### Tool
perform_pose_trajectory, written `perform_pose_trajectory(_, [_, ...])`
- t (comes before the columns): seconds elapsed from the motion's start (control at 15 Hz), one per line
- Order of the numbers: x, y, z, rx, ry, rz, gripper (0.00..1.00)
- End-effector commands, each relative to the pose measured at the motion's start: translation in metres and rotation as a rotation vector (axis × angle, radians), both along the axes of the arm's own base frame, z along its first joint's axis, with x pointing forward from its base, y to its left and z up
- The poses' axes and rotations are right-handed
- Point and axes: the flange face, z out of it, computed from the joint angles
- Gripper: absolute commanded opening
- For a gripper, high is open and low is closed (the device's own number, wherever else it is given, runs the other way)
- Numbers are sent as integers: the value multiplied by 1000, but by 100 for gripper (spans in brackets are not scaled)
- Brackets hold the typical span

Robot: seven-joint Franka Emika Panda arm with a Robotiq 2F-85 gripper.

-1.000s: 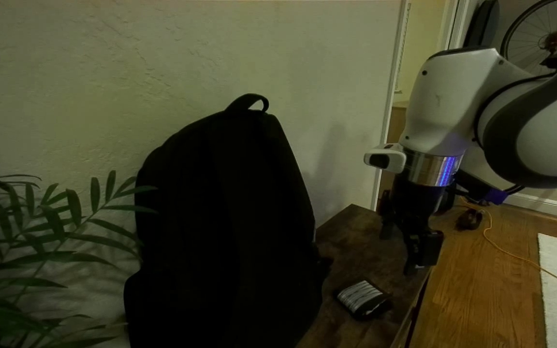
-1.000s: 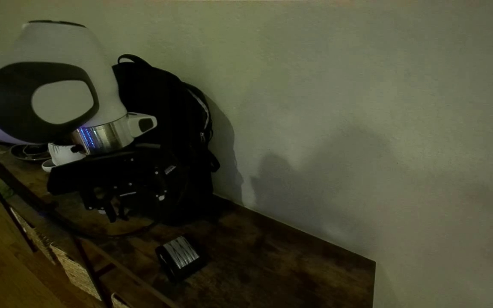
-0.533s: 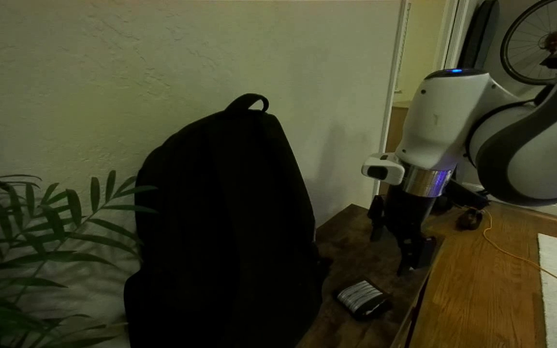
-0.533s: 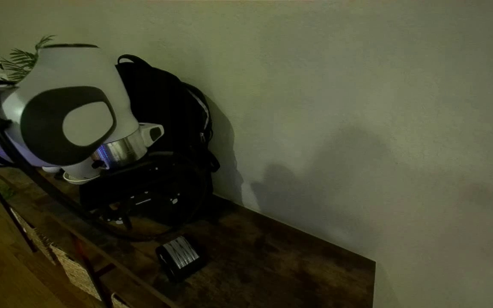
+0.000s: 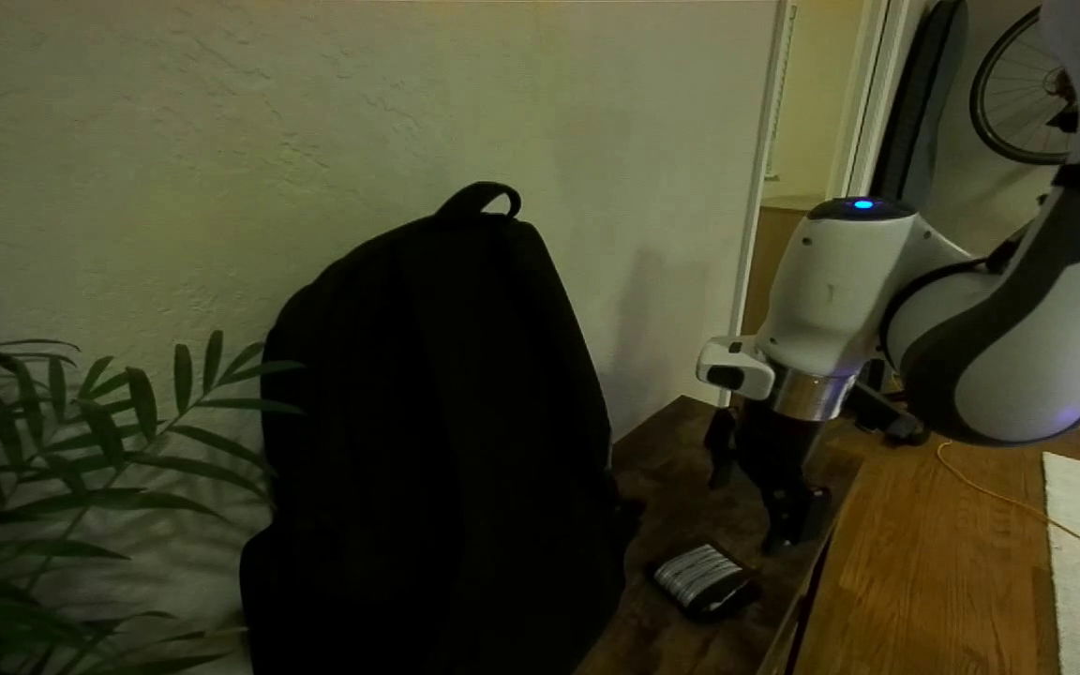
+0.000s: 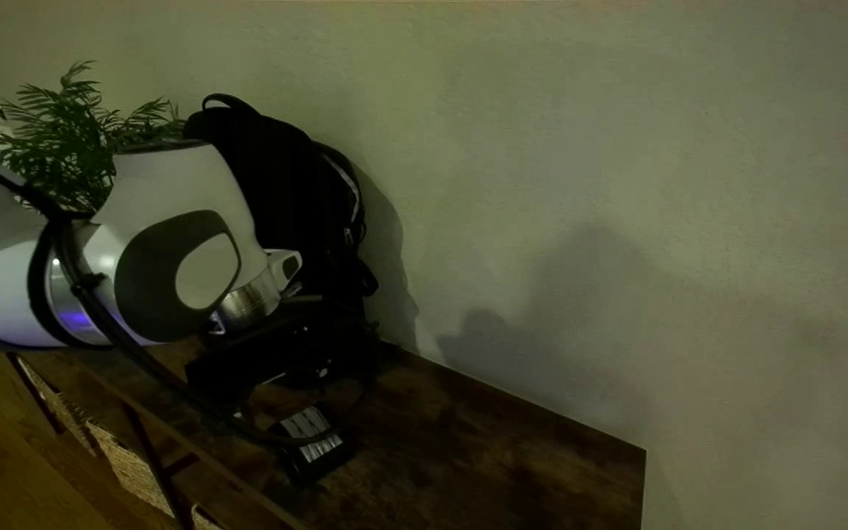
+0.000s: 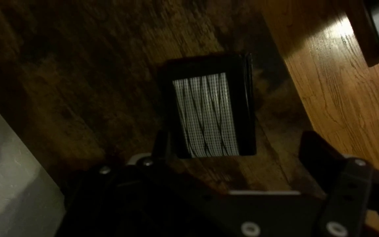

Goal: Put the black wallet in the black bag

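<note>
The pincer [image 7: 235, 141] hangs empty, fingers [image 7: 319, 158] spread, over the worktop [image 6: 483, 449] near the black wallet [image 7: 209, 112], which lies flat, nearer the edge away from the wall [image 6: 615, 184], outside the black bag [image 5: 437, 422]; I'd centre over it, descend until both fingers flank its sides, then close low and gently

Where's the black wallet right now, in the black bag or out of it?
Out. An exterior view shows the black wallet lying on the brown tabletop, beside the black bag.
</note>
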Motion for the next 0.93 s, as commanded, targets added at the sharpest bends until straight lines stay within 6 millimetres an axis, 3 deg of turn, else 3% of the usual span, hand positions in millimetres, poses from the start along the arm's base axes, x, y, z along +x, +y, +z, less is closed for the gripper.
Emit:
perform_pose_trajectory(0.0, [6,-1,-14,-2,-31,38,100])
perform_pose_trajectory(0.87, [22,7,-63,-40,-18,90,100])
